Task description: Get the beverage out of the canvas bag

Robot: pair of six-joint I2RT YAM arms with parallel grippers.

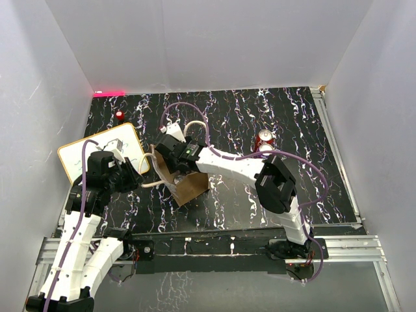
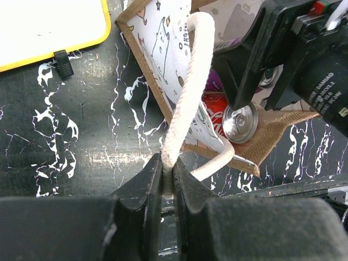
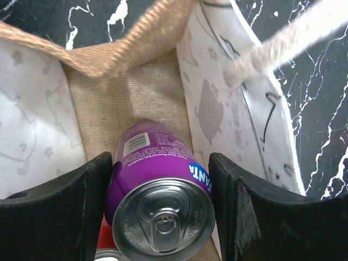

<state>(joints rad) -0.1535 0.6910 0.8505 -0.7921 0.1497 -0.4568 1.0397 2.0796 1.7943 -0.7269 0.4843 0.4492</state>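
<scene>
Inside the tan canvas bag [image 3: 136, 98], right fingers [image 3: 49, 217] clamp the purple soda can [image 3: 157, 179], top toward the bag's mouth; left fingers [image 2: 136, 217] pinch its cream rope handle [image 2: 187, 81].

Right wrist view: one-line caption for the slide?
Right gripper closed on the purple soda can inside the canvas bag, a red can beside it.

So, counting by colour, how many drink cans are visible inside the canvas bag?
Inside the canvas bag:
purple can: 1
red can: 1
Total: 2
</scene>
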